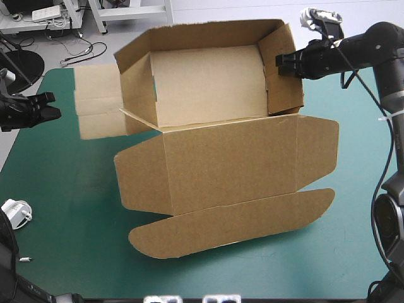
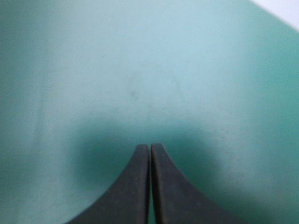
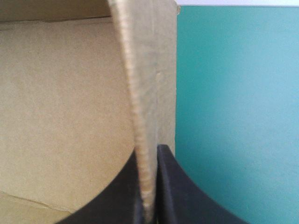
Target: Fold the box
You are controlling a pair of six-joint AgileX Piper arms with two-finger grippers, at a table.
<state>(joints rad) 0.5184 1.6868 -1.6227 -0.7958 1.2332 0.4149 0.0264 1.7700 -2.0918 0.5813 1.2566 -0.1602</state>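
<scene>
The brown box [image 1: 214, 120] stands in the middle of the table as an open tray with raised walls, its lid [image 1: 233, 170] lying flat toward the front. My right gripper [image 1: 281, 63] is at the tray's right wall [image 1: 282, 69], shut on that wall's top edge; in the right wrist view the board's edge [image 3: 142, 140] runs between the black fingers [image 3: 168, 186]. My left gripper [image 1: 53, 106] hovers near the table's left edge, well clear of the box, fingers [image 2: 135, 186] shut on nothing above bare teal-green cover [image 2: 140, 70].
A side flap [image 1: 98, 101] of the box sticks out in the air to the tray's left. The lid's curved front flap [image 1: 233, 224] reaches toward the table's front edge. A small white object [image 1: 16, 213] sits at the front left.
</scene>
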